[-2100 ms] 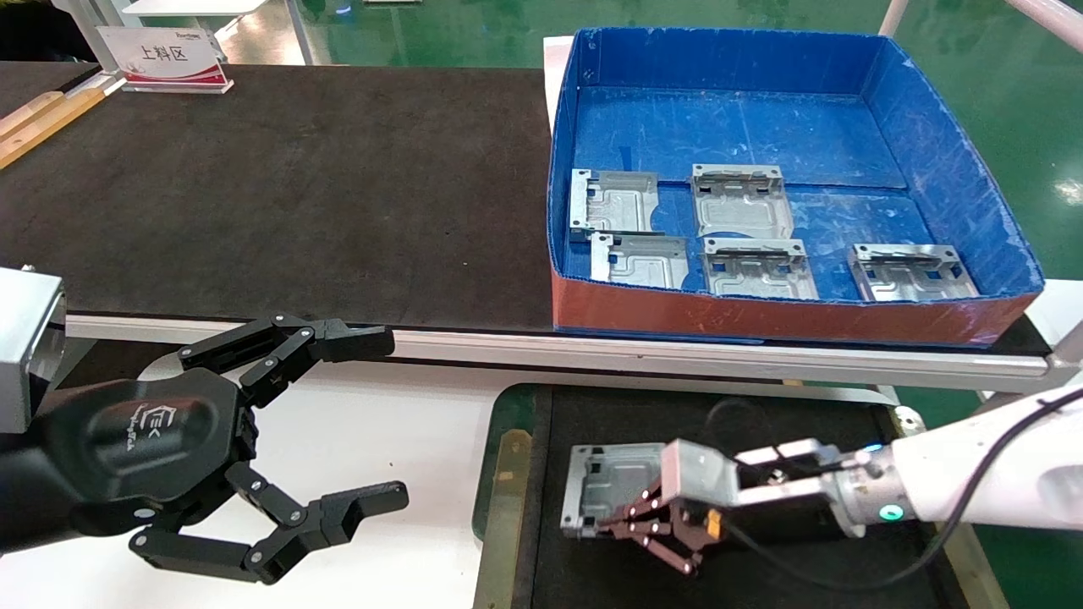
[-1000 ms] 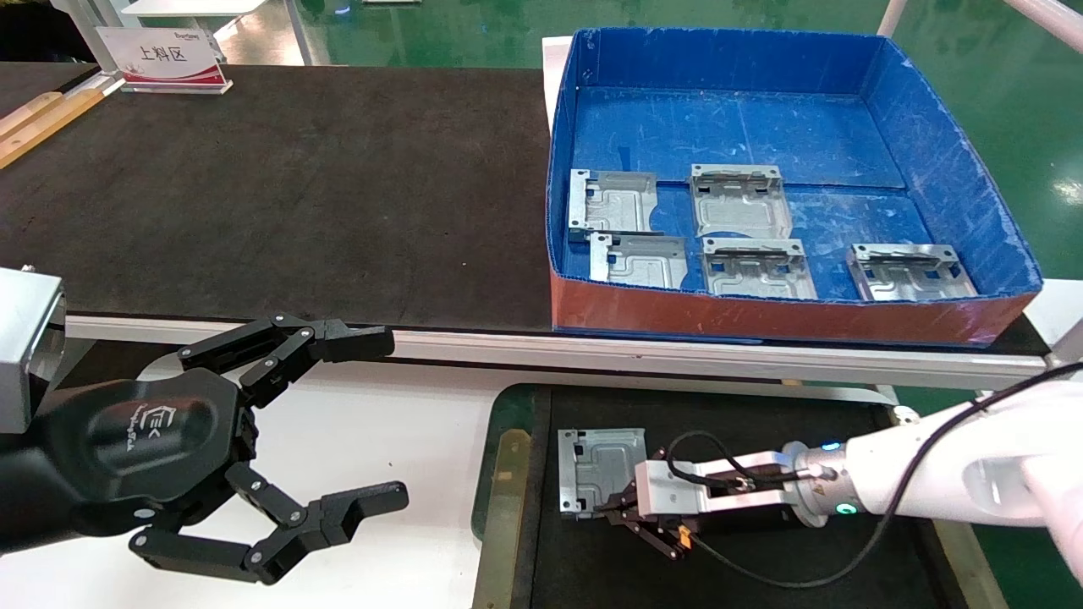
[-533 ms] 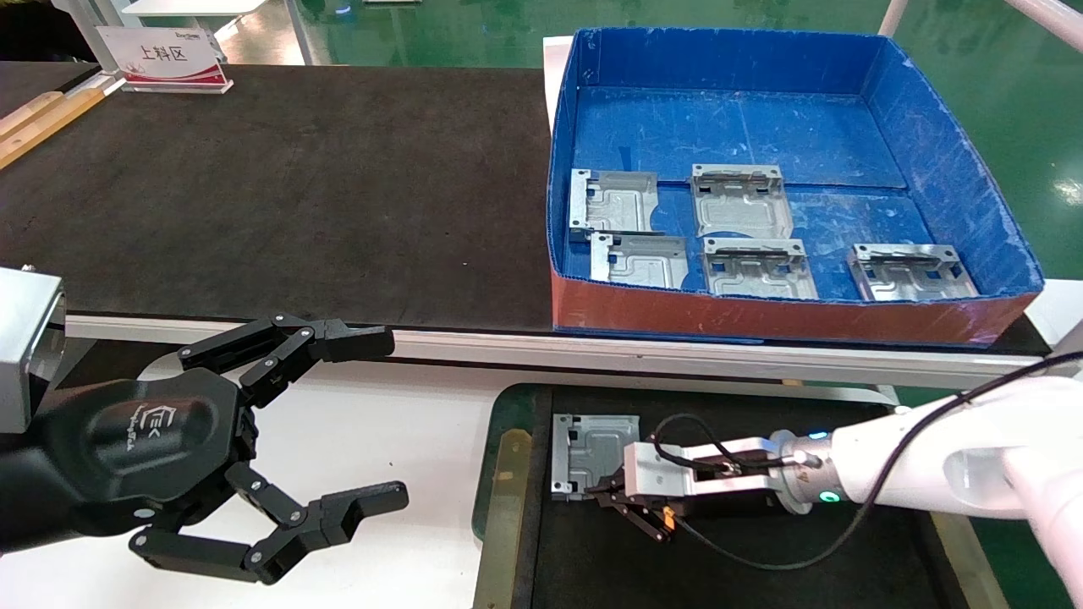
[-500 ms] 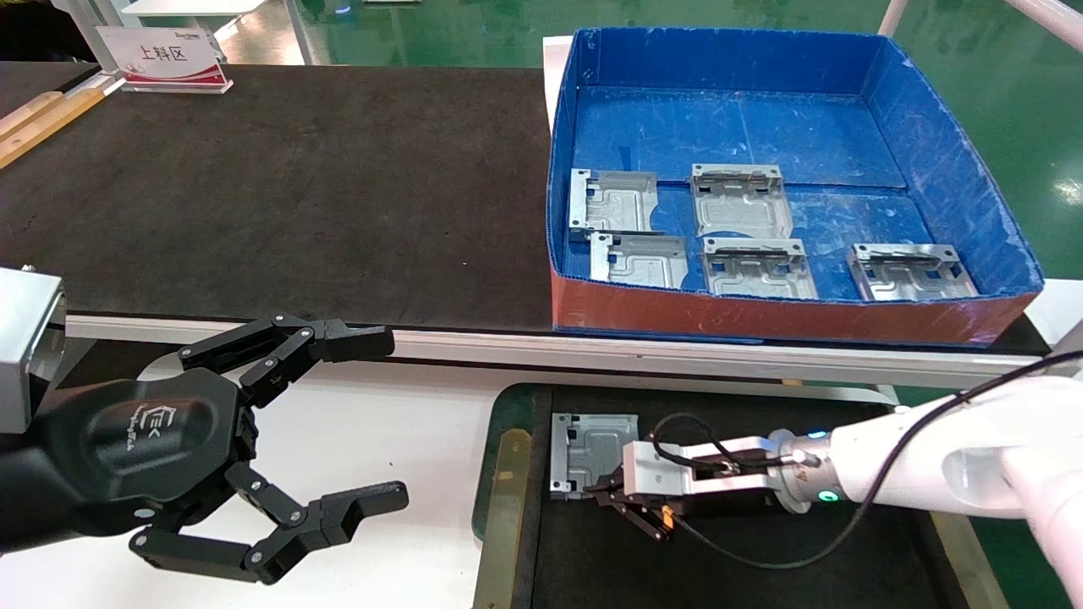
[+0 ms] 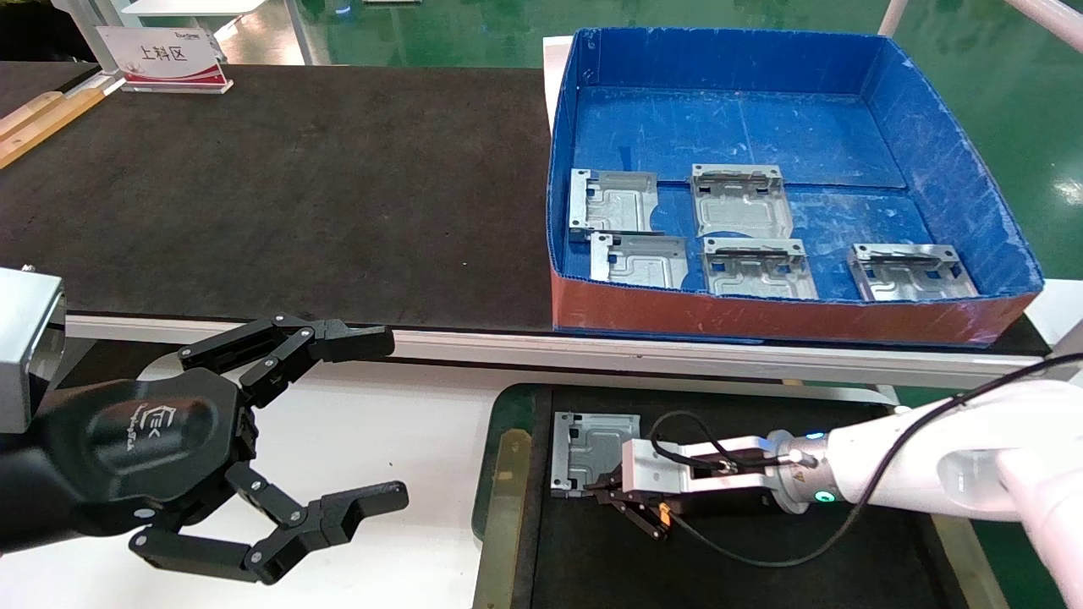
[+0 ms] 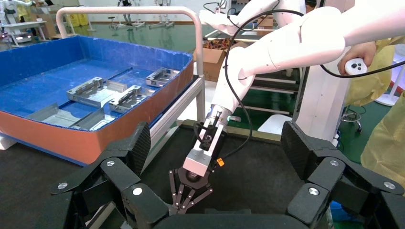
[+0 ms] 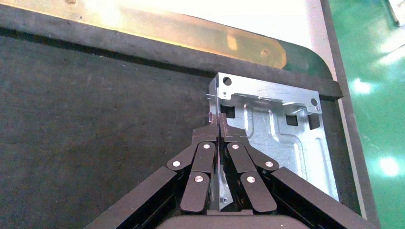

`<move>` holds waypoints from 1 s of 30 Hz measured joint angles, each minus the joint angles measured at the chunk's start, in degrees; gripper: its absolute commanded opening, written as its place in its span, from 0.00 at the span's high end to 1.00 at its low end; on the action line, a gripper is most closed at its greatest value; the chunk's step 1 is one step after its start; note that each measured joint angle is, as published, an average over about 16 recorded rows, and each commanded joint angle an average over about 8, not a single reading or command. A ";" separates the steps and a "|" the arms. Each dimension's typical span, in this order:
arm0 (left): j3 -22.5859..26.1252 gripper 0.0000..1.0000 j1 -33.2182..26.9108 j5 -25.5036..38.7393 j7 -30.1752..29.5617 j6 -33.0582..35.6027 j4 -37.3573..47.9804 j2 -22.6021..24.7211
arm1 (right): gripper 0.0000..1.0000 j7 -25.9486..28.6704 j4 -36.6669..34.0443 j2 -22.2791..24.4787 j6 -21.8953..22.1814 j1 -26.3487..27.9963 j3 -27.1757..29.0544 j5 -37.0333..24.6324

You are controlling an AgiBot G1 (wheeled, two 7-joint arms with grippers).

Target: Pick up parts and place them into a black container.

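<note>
My right gripper (image 5: 602, 493) is shut on the folded edge of a silver part (image 5: 592, 441). It holds the part flat at the left end of the black container (image 5: 509, 408), low over its felt floor. In the right wrist view the fingertips (image 7: 213, 129) pinch the part (image 7: 279, 125) by its upright flange, close to the container's rim (image 7: 267, 71). Several more parts (image 5: 613, 201) lie in the blue box (image 5: 761, 59). My left gripper (image 5: 389, 419) is open and empty, parked at the lower left over the white table.
The blue box with a red-brown front stands behind the container on a raised bench with an aluminium rail (image 5: 677, 355). A large black mat (image 5: 279, 194) covers the bench to its left. A sign (image 5: 165, 57) stands at the far left.
My right gripper moved left and down with the part, bringing it to the container's left end. In the last half second it hardly moved. The left arm stayed still.
</note>
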 measured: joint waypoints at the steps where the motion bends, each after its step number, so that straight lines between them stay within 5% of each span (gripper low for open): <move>1: 0.00 0.00 0.00 0.00 0.00 0.00 0.00 0.00 | 0.62 0.04 -0.05 -0.02 -0.03 0.01 0.02 0.03; 4: 0.00 0.00 0.00 0.00 0.00 0.00 0.00 0.00 | 0.25 0.15 -0.18 -0.05 -0.11 0.04 0.08 0.12; 7: 0.00 0.00 0.00 0.00 0.00 0.00 0.00 0.00 | 0.00 0.26 -0.27 -0.05 -0.20 0.10 0.14 0.20; 18: 0.00 0.00 0.00 0.00 0.00 0.00 0.00 0.00 | 0.00 0.55 -0.21 0.78 -1.88 1.01 0.66 0.95; 30: 0.00 0.00 0.00 0.00 0.00 0.00 0.00 0.00 | 0.00 -0.62 1.06 4.14 -10.24 3.34 2.53 3.70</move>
